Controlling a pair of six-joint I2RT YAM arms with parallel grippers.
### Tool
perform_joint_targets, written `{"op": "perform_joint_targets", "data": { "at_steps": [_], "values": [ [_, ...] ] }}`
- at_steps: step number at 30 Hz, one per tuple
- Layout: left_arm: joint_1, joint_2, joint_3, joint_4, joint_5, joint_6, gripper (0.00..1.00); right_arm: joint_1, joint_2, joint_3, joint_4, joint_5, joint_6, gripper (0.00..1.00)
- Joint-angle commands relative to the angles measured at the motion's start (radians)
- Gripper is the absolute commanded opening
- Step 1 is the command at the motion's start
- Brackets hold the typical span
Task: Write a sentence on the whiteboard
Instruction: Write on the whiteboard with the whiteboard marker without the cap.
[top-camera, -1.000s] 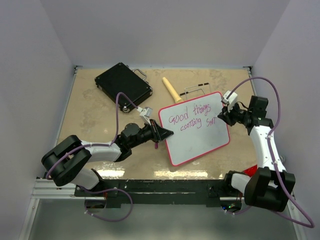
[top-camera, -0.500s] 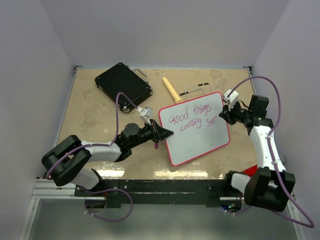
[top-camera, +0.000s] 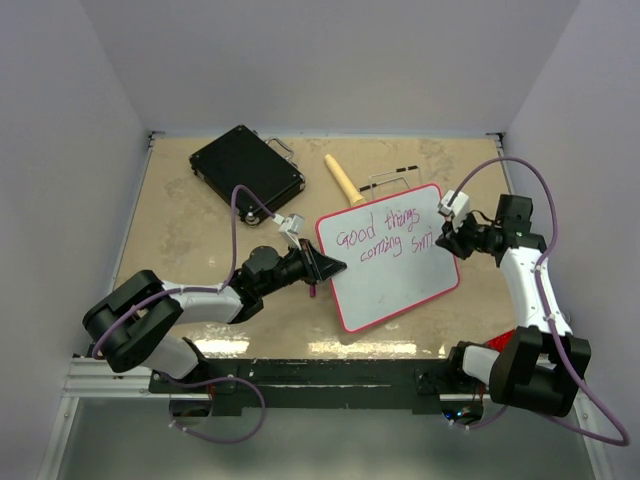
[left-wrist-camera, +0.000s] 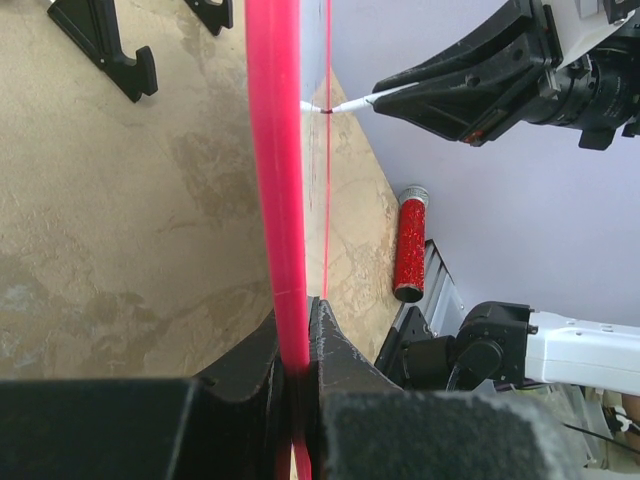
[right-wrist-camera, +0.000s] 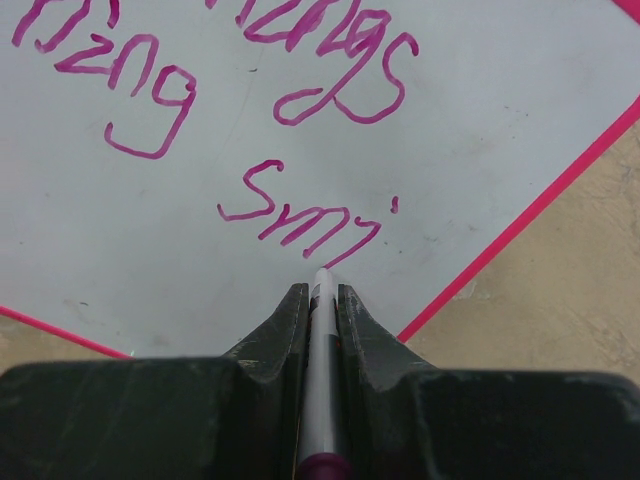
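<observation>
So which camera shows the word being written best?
The right wrist view: the unfinished word sits large and close, with the marker tip at its end. The top view shows the whiteboard whole but its writing small. The left wrist view sees only the board's red rim edge-on.

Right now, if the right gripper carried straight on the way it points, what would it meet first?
The whiteboard. The right gripper aims its marker at the white face, right at the end of the sentence. The left wrist view suggests the tip is touching it.
</observation>
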Motion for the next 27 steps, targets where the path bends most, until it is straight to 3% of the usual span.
{"op": "perform_joint_targets", "data": {
  "at_steps": [1,10,27],
  "values": [
    [-0.007,0.0,-0.001,0.051,0.065,0.089,0.0,0.004,0.005,0.012,-0.083,-0.029,-0.066,0.0],
    [-0.007,-0.005,-0.007,0.052,0.065,0.089,0.0,0.004,-0.03,0.018,0.104,0.045,0.113,0.0],
    [-0.004,-0.012,-0.024,0.063,0.065,0.089,0.0,-0.008,-0.098,0.049,0.041,-0.018,0.113,0.0]
  ]
}}
